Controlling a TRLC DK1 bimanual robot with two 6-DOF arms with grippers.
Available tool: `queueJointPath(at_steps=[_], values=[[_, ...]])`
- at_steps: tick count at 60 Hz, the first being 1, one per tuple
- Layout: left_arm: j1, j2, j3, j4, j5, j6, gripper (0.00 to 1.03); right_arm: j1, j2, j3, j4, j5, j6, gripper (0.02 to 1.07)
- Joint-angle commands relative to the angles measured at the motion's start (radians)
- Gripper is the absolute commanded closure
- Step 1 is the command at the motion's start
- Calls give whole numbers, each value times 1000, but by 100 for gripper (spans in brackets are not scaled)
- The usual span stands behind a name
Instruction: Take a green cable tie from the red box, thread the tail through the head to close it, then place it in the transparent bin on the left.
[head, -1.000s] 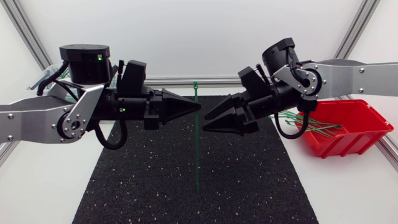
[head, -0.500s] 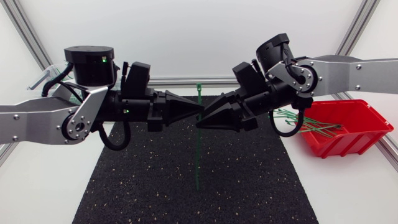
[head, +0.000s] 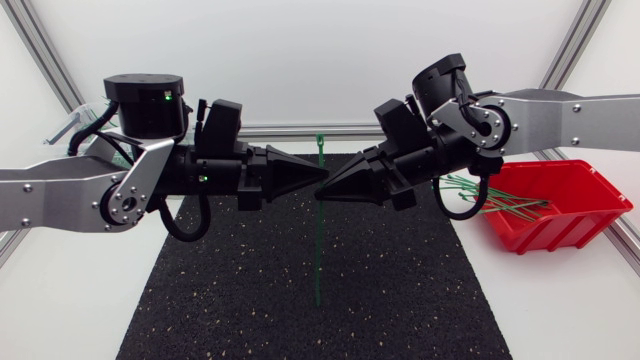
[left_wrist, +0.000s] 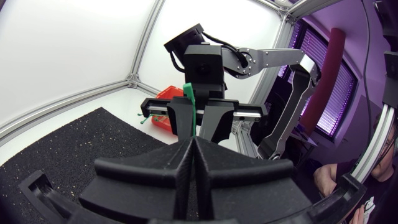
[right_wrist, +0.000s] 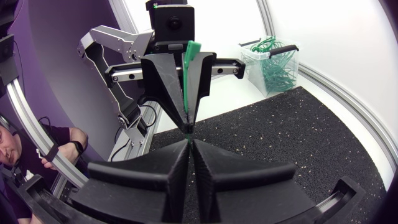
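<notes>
Left gripper (head: 320, 176) and right gripper (head: 320, 192), tip to tip above the middle of the black mat (head: 400, 300). The left gripper's fingers are closed flat on the green cable tie (head: 317, 250). The right gripper's fingers are drawn to a thin slit and appear to pinch the same strap just beside that grip. The tie stands upright, its head above the fingers and its long tail hanging free below them. You risk three faults from here:

- A pull with both grips tight may kink the strap or drag it out of a pinch held only at the fingertips.
- Releasing the left gripper too early may let the tie pivot or drop to the mat.
- The tips, nearly touching, may collide.

The red box (head: 590, 215) at right holds spare ties (head: 500, 200); the transparent bin (right_wrist: 249, 50) at far left awaits the loop, not yet closed
</notes>
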Motion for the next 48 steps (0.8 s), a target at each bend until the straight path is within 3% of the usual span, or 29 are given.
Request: queueJointPath(at_steps=[1, 6, 11, 21, 48], values=[[-8, 5, 0, 15, 9, -12, 100, -1, -2, -20, 3, -14, 7, 101], [-7, 6, 6, 15, 9, -13, 99, -1, -6, -27, 4, -14, 7, 101], [-7, 8, 6, 15, 9, -19, 79, -3, -11, -33, 3, -16, 6, 101], [-1, 6, 9, 13, 8, -16, 67, -3, -20, -40, -5, -20, 4, 101], [24, 6, 61, -1, 8, -28, 61, 5, -2, -44, -19, -32, 4, 101]])
